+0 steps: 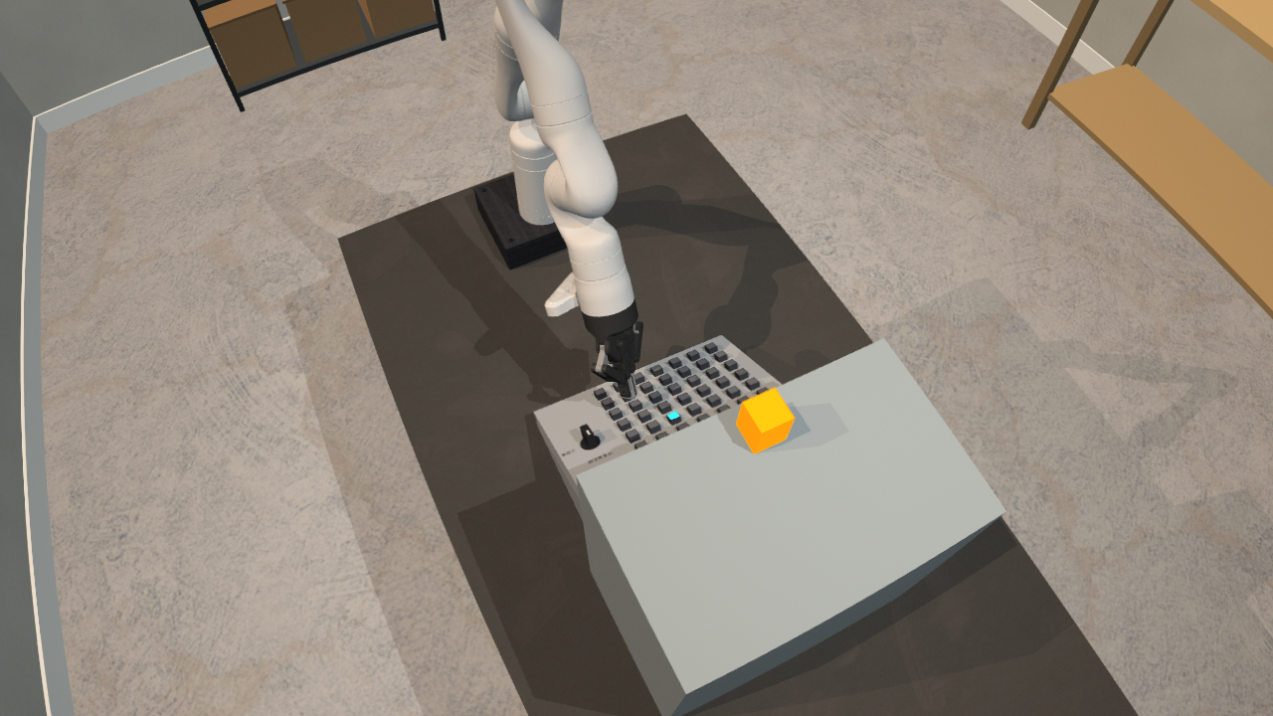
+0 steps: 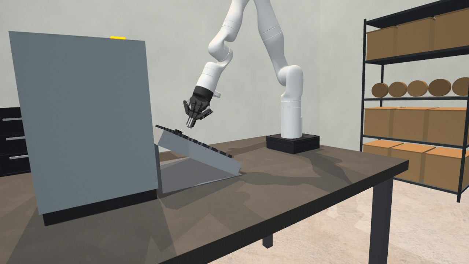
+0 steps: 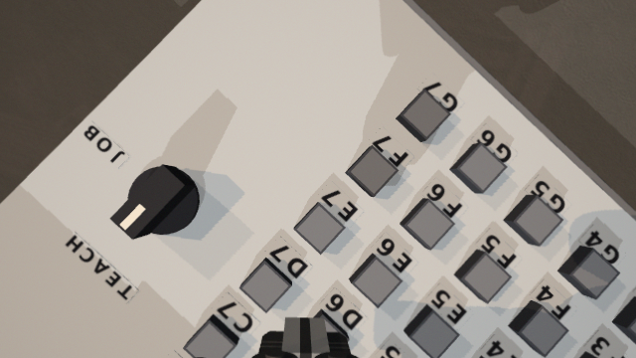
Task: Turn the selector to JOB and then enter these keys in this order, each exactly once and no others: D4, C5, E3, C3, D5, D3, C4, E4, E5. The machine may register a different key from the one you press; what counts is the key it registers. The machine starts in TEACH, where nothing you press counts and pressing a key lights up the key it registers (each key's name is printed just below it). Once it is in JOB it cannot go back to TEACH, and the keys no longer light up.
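Observation:
The sloped key panel has rows of dark keys. Its black selector knob has a white mark pointing to the lower left in the wrist view, on the TEACH side. One key glows cyan; by its place it is C5, outside the wrist view. My gripper is shut and empty, above the panel with a gap below the tips. In the wrist view the tips partly cover key D6. Key E5 shows unlit to their right. D4, C4, C3, D3 and E3 are out of that view.
A tall grey cabinet stands behind the panel's upper edge and hides some keys in the top view. A yellow-orange cube sits on top of it, near the panel side. The panel and cabinet stand on the dark table.

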